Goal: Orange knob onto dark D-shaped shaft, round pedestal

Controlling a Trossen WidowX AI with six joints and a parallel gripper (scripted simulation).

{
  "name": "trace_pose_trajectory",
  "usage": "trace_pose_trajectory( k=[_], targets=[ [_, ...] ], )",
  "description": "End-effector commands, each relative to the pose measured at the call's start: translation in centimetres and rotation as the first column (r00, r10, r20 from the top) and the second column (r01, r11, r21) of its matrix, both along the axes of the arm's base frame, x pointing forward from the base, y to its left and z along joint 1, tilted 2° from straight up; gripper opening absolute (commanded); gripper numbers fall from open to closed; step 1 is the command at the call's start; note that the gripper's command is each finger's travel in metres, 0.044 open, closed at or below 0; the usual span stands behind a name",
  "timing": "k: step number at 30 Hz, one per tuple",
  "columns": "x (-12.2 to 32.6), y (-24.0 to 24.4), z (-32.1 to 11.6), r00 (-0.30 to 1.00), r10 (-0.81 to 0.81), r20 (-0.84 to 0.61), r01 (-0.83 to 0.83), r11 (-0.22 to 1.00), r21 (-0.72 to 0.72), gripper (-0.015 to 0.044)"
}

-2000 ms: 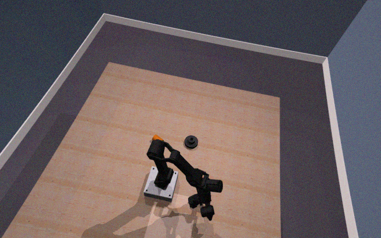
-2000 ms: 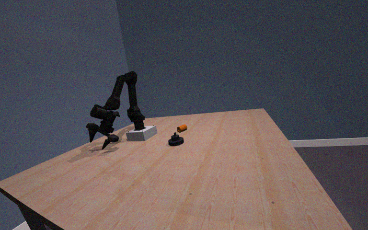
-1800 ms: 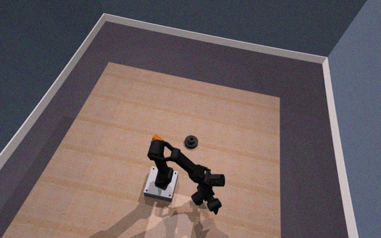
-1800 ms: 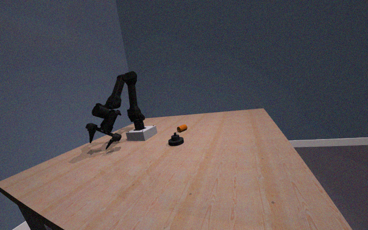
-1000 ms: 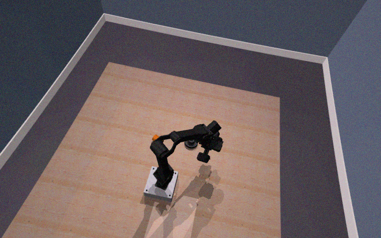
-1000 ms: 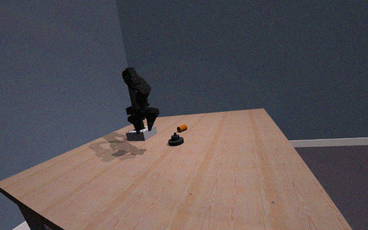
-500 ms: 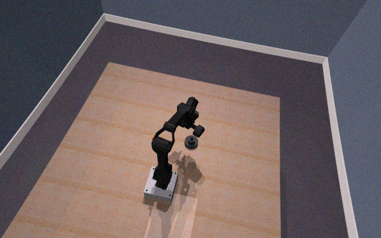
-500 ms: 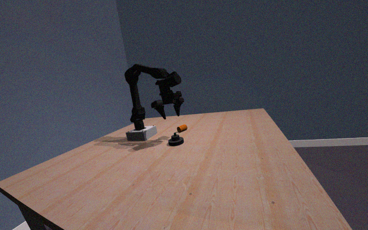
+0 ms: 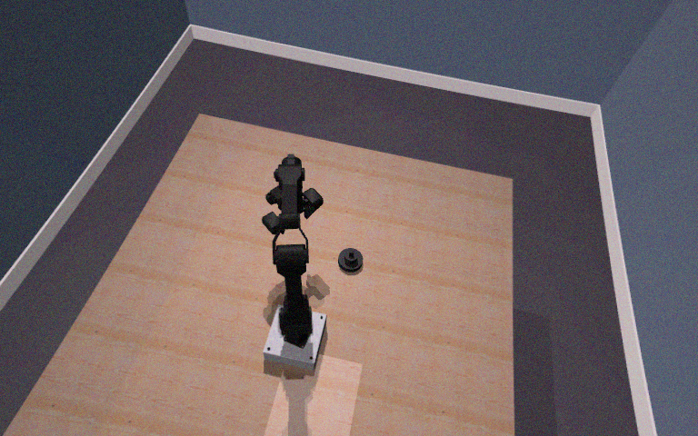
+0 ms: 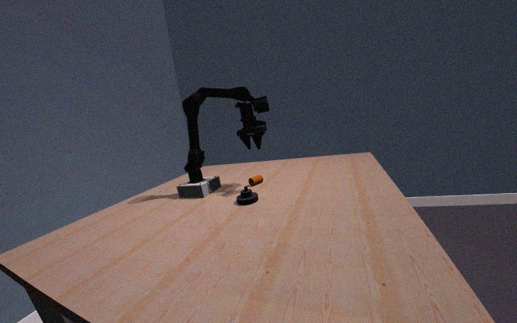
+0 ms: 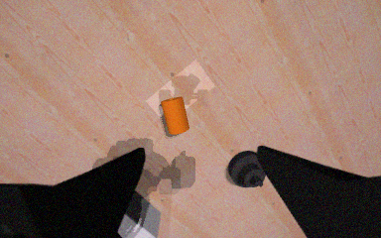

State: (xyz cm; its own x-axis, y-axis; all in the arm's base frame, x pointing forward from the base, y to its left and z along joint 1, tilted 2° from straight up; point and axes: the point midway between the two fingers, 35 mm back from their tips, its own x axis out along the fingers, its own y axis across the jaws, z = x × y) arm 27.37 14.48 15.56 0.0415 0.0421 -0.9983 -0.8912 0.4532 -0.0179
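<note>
The orange knob (image 10: pixel 256 180) (image 11: pixel 176 116) lies on its side on the table. It is hidden behind the arm in the top view. The round black pedestal (image 9: pixel 350 268) (image 10: pixel 248 200) (image 11: pixel 236 170) stands on the table, with its dark shaft (image 9: pixel 351 254) (image 10: pixel 246 188) pointing up and nothing fitted on it. The shaft's flat side cannot be made out. My gripper (image 10: pixel 254 148) (image 11: pixel 201 152) is open and empty, pointing down high above the table. In the wrist view the knob shows beyond and between the fingertips, and the right finger partly overlaps the pedestal.
The arm's pale base block (image 9: pixel 275 343) (image 10: pixel 190 190) stands on the wooden table (image 9: pixel 437 308) (image 10: pixel 305 247), and its corner shows at the bottom of the wrist view. The pedestal stands near the knob, on the side towards the exterior camera. Arm shadows fall on the table.
</note>
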Motion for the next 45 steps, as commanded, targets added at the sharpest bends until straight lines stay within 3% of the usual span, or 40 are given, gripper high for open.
trace_pose_trajectory(
  k=[1,9,17,45],
  targets=[
    [-1.4,2.1,0.6,0.978,0.207,-0.03,-0.207,0.978,0.005,0.044],
    [-1.3,2.2,0.4,0.978,0.207,-0.03,-0.207,0.978,0.005,0.044],
    [-1.9,2.9,-9.0,0.978,0.207,-0.031,-0.207,0.978,0.006,0.044],
    [-2.0,2.9,-14.0,0.978,0.207,-0.031,-0.207,0.978,0.006,0.044]
  ],
)
